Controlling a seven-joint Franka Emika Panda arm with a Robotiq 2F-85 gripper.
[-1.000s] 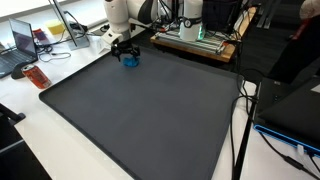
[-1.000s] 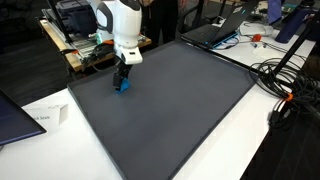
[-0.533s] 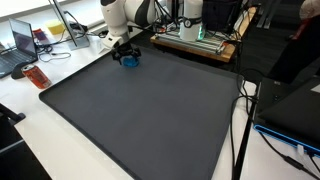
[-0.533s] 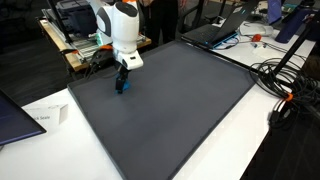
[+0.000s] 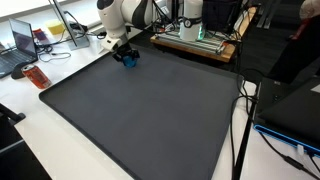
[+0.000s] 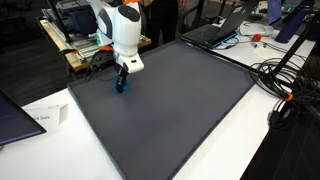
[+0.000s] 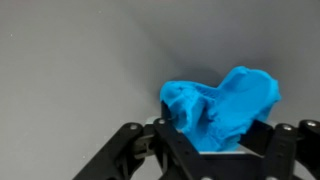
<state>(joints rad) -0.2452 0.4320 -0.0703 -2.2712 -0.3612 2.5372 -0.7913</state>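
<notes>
Okay, gripper (image 7: 212, 135) first: in the wrist view its two fingers stand on either side of the blue thing (image 7: 225, 100), roughly half closed. I cannot tell whether the pads actually press on it. The contact points sit at the bottom edge of that view, and the linkage is dark and partly cut off there.

The blue thing is crumpled, bright cyan, soft-looking, with folds and a lobe sticking out to the right. I can't say whether it's cloth or foam. Its lower part is hidden behind the fingers. In both exterior views it's only a small blue blob (image 5: 130, 60) (image 6: 121, 87) under the gripper (image 5: 125, 50) (image 6: 122, 78), too small for detail.

It lies on the dark grey mat (image 5: 150, 110) (image 6: 170, 100), close to the mat's far left corner in an exterior view. I can't tell from outside whether it's lifted or resting.

The white arm (image 5: 115, 12) (image 6: 125, 30) comes down from the far side, its base cut off at the top. The mat sits on a white table (image 5: 40, 135). A laptop (image 5: 20, 42) is at far left, well apart, and cables (image 6: 290, 90) lie off the mat to the right.
</notes>
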